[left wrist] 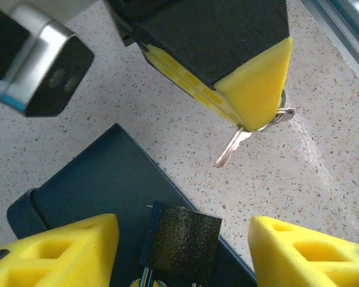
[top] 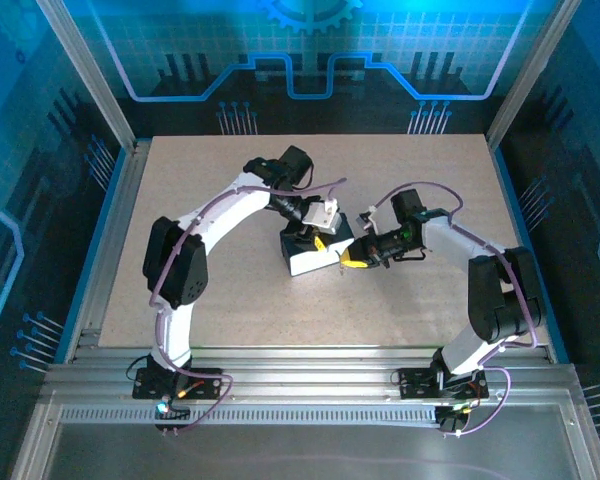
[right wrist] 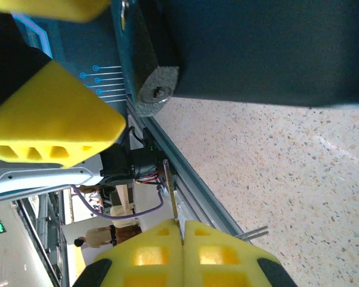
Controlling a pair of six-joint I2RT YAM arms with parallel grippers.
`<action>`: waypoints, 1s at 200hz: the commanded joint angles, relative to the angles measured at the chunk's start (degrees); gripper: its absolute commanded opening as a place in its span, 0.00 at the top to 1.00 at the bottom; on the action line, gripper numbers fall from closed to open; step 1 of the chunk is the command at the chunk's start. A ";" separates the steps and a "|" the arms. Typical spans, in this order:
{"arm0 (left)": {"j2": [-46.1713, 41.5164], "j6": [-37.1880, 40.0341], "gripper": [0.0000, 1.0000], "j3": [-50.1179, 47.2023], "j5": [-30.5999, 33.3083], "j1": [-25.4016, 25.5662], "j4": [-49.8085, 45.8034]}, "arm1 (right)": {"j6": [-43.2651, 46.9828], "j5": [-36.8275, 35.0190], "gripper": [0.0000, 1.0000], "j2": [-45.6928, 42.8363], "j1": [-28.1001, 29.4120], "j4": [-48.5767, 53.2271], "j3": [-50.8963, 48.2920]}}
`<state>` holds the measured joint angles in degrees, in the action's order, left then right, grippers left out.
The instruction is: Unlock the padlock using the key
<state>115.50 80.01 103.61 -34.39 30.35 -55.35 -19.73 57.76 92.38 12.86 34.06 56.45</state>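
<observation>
Item 1, left jaws (left wrist: 182, 226): my two yellow fingers stand wide apart, one on each side of the padlock (left wrist: 182, 240), closed on nothing.

Item 2, right jaws (right wrist: 182, 226): my yellow pads are pressed together, pinching the key (left wrist: 230, 146) by its head.

Item 3, key: the left wrist view gives its pale metal blade jutting down out of my right pads, over bare speckled surface (left wrist: 167, 119) just beside the tin, with a wire key ring (left wrist: 281, 115) hanging behind. The right wrist view gives it edge-on, a thin sliver rising from my pads, apart from the padlock.

Item 4, padlock: dark, grainy body lying on the dark blue tin (left wrist: 102, 179). The left wrist view gives its flank. The right wrist view gives its grey end face with a small dark hole in the middle.

Item 5, tin: flat dark lid in both wrist views. The top view adds a white side wall and places it mid-surface, where my two arms meet over it, their yellow fingertips close together.
</observation>
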 commanded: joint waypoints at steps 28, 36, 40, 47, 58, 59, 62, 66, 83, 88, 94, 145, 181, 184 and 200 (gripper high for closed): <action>4.03 5.86 0.39 6.72 -0.28 -0.47 -9.85 | -0.64 0.58 1.00 -0.60 0.37 0.21 0.06; 4.76 6.17 0.39 7.19 0.54 -0.47 -10.20 | -0.64 0.60 1.00 -0.37 0.42 0.41 0.39; 5.16 6.46 0.39 7.57 0.87 -0.45 -10.56 | -0.66 0.65 1.00 -0.17 0.55 0.55 0.64; 5.93 7.04 0.40 8.51 1.29 -0.52 -11.50 | -0.62 0.76 1.00 0.14 0.50 0.86 1.02; 6.93 7.44 0.40 9.69 1.76 -0.50 -12.52 | -0.53 0.71 1.00 0.42 0.55 1.42 1.55; 7.02 7.48 0.40 9.77 1.77 -0.48 -12.60 | -0.51 0.70 1.00 0.47 0.52 1.47 1.60; 7.25 7.57 0.40 10.06 1.83 -0.51 -12.90 | -0.43 0.63 1.00 0.59 0.51 1.63 1.71; 7.63 7.85 0.40 10.38 1.81 -0.44 -13.20 | -0.33 0.53 1.00 0.63 0.57 1.92 1.88; 8.73 8.41 0.41 11.59 1.91 -0.42 -14.41 | -0.22 0.41 1.00 0.94 0.55 2.40 2.43; 9.04 8.45 0.42 11.84 1.89 -0.39 -14.57 | -0.15 0.37 1.00 0.96 0.57 2.49 2.51; 9.27 8.58 0.43 12.04 1.87 -0.40 -14.84 | -0.13 0.35 1.00 1.08 0.54 2.59 2.59; 9.87 8.87 0.57 12.34 1.07 0.23 -16.45 | -0.29 0.98 1.00 1.70 0.55 1.66 2.38; 7.70 8.59 0.60 9.16 0.74 0.15 -14.75 | -1.59 3.64 1.00 3.22 0.08 0.97 3.40; 7.43 8.59 0.60 8.81 0.73 0.15 -14.56 | -1.60 3.83 1.00 3.31 -0.05 1.02 3.59; 6.25 8.41 0.60 6.72 0.05 0.09 -13.29 | -2.35 4.81 1.00 3.81 -0.27 0.45 4.27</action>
<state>123.76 87.18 113.99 -32.86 30.15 -67.59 -20.93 59.16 95.04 12.84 34.72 58.22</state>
